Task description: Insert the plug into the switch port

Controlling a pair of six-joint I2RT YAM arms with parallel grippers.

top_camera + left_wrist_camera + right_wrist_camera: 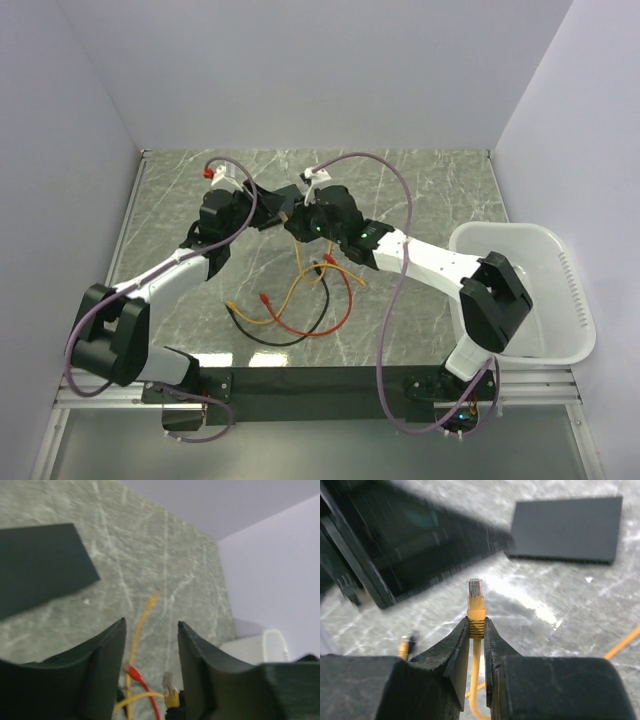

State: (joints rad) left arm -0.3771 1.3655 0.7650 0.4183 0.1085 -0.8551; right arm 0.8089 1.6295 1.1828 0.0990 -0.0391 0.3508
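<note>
My right gripper (476, 621) is shut on the ribbed yellow boot of the plug (475, 591), whose clear tip points up and away from the fingers. The switch (565, 530), a flat matte-black box, lies on the marble table beyond it to the right, with its sockets along the near edge. The switch (40, 570) also shows at the upper left of the left wrist view. My left gripper (150, 622) is open, and the same plug (171, 692) shows low between its jaws without touching them. In the top view both grippers, left (262, 216) and right (300, 222), meet mid-table and partly hide the switch.
Loose yellow, red and black cables (290, 310) curl on the table in front of the grippers. A red plug (131, 671) and a second yellow cable end (150, 599) lie below the left gripper. A white bin (520, 290) stands at the right edge. Walls enclose the table.
</note>
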